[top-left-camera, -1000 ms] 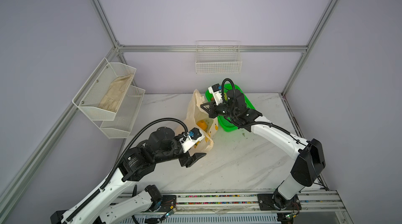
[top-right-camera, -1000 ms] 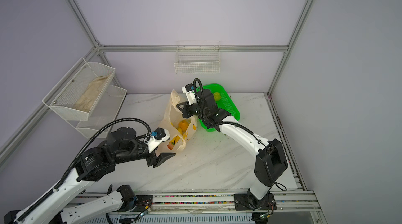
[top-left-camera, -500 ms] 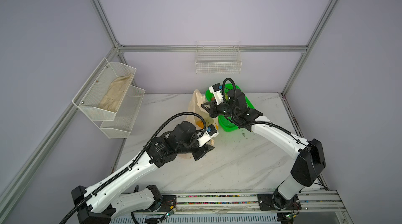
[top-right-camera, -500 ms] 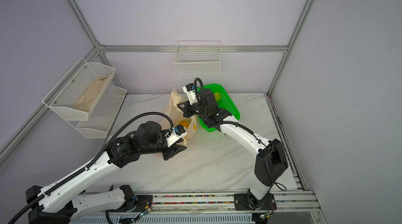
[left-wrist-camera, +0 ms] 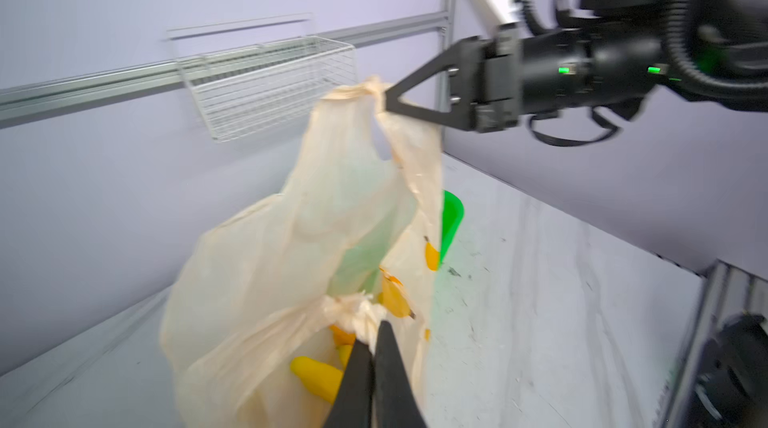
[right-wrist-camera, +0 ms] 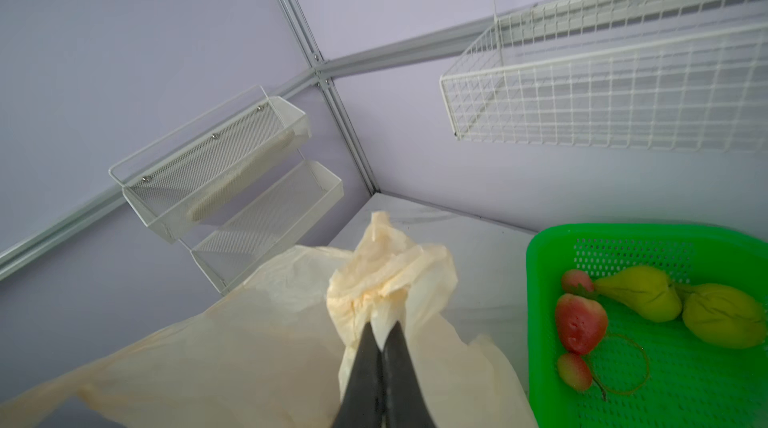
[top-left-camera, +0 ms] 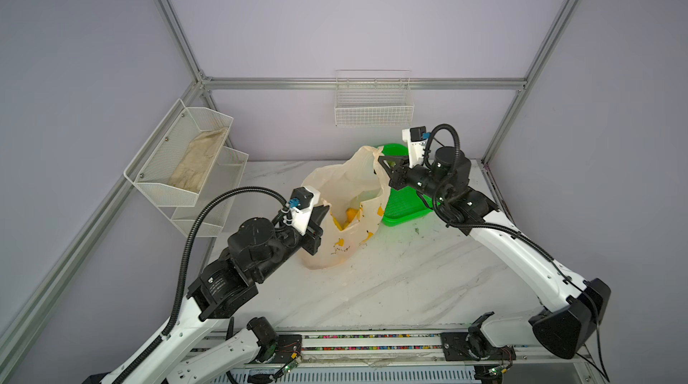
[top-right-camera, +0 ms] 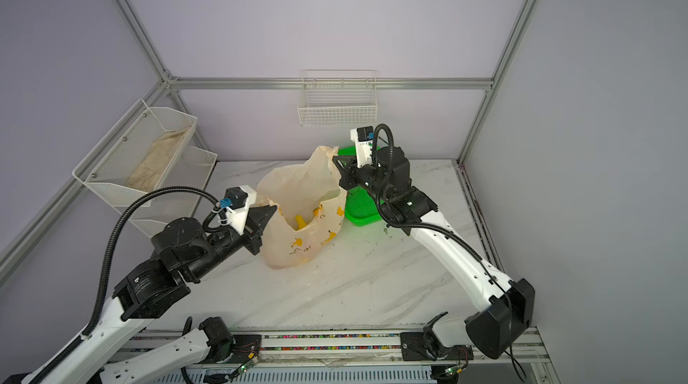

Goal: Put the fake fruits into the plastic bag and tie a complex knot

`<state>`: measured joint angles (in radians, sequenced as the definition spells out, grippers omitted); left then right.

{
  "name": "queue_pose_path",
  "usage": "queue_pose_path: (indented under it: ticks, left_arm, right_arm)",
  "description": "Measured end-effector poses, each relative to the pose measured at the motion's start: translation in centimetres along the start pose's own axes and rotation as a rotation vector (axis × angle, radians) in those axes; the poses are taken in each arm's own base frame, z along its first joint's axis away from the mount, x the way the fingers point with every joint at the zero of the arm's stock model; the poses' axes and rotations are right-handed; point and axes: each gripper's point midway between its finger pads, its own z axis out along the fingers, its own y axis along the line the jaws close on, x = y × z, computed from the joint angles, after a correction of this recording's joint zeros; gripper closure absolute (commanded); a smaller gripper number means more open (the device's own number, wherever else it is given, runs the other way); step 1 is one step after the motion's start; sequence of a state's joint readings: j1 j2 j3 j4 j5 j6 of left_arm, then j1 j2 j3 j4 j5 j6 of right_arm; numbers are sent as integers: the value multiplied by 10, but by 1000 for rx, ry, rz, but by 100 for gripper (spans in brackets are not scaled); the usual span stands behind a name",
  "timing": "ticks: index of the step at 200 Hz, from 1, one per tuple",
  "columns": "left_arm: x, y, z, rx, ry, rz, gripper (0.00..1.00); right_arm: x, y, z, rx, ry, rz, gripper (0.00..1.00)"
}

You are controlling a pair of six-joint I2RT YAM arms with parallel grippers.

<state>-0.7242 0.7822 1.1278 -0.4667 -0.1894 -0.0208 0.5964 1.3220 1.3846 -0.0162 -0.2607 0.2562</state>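
Soft, even light fills both top views; shadows on the counter [top-left-camera: 409, 281] are faint. The left wrist view is motion-blurred, smearing the wire basket [left-wrist-camera: 266, 81]. The right wrist view is sharper. A green cast spills beside the green basket [top-left-camera: 405, 210].

Illegible print on plastic bag [top-right-camera: 298, 248]

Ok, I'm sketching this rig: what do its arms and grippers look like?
The left arm and right arm have white links, black joints, a black ribbed hose. The left gripper and right gripper have black pointed fingers under a white block with blue plug.
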Motion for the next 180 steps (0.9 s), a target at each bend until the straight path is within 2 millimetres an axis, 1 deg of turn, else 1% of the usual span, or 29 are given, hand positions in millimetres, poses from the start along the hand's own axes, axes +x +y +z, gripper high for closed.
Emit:
queue_pose_path:
  ticks: [15, 28, 44, 59, 76, 98, 118, 133, 153, 180]
  left_arm:
    - [-8, 32, 5, -120, 2, -37, 100]
    - [-15, 56, 12, -202, 7, -71, 100]
    - [-20, 80, 21, -276, 20, -110, 100]
    - [-17, 92, 35, -297, 42, -151, 100]
    - [-6, 91, 50, -268, 80, -191, 100]
    - [4, 76, 64, -176, 119, -244, 100]
    - [6, 63, 67, -101, 133, -271, 100]
    - [4, 58, 65, -73, 128, -276, 100]
    - [2, 59, 63, -68, 123, -278, 100]
    - [1, 54, 63, -28, 119, -290, 100]
  right_arm:
    - [-23, 9, -23, 5, -68, -11, 100]
    - [-38, 15, -38, 7, -113, -18, 100]
    - [-47, 19, -51, 11, -147, -23, 100]
    - [-50, 19, -56, 19, -158, -23, 100]
    - [-47, 16, -59, 40, -150, -20, 100]
    - [-38, 8, -64, 77, -125, -21, 100]
    - [-33, 4, -70, 105, -106, -36, 100]
    - [-26, -1, -69, 123, -92, -49, 100]
    - [-3, -18, -58, 180, -34, -75, 100]
    - [33, -54, -39, 308, 71, -123, 100]
